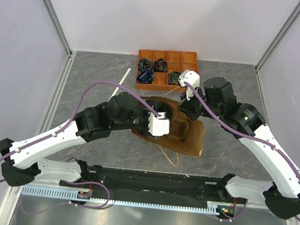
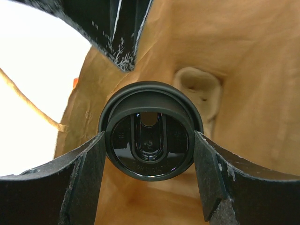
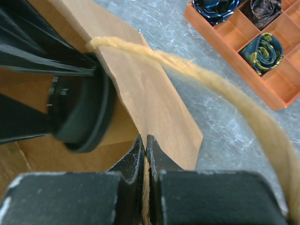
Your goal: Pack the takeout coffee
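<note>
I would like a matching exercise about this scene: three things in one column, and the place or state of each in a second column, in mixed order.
Things:
1. takeout coffee
2. right gripper
3. orange tray

Places or states:
A. at the far edge of the table, with rolled ties inside
B. held by the left gripper, inside the paper bag
C. shut on the paper bag's edge

Pairs: 1-B, 2-C, 3-A

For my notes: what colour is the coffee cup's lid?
Black; the lid shows best in the left wrist view.
</note>
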Available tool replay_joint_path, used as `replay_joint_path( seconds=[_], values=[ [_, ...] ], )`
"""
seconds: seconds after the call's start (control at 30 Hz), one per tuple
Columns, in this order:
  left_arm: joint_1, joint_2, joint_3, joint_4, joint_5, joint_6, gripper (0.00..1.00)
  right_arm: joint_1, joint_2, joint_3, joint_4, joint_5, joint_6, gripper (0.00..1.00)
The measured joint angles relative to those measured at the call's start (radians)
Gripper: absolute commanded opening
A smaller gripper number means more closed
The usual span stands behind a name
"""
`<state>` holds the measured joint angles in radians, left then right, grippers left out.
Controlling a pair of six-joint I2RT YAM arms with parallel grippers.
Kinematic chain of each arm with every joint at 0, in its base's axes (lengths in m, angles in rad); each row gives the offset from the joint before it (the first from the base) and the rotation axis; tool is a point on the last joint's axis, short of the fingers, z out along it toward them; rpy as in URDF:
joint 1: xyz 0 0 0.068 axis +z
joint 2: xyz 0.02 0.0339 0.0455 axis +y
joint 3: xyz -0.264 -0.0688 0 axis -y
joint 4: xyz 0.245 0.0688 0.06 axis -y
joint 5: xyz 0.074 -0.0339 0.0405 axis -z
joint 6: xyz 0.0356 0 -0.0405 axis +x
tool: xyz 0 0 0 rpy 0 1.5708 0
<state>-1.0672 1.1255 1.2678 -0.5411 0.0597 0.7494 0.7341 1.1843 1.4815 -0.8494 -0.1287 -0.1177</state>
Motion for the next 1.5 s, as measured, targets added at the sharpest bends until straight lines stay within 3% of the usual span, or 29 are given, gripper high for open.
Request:
replay_joint_path(
  seconds=[0.37,0.8,1.17,1.5],
  values=[
    [-0.003,0.024,-0.093,0.040,-0.145,0.011,0.33,0.019,-0.055,-0.043,0.016,0.007,0.152,0.00],
    [-0.001,0.021,-0.206,0.088,-0.238,-0.001,0.31,0.030,-0.093,-0.134,0.056,-0.143,0.266,0.00],
    [-0.001,-0.035,-0.246,0.121,-0.220,0.004,0.31,0.030,-0.079,-0.124,0.078,-0.243,0.343,0.00],
    [-0.001,-0.128,-0.226,0.003,-0.133,0.059,0.29,0.030,-0.077,-0.122,0.085,-0.319,0.397,0.00]
  ],
)
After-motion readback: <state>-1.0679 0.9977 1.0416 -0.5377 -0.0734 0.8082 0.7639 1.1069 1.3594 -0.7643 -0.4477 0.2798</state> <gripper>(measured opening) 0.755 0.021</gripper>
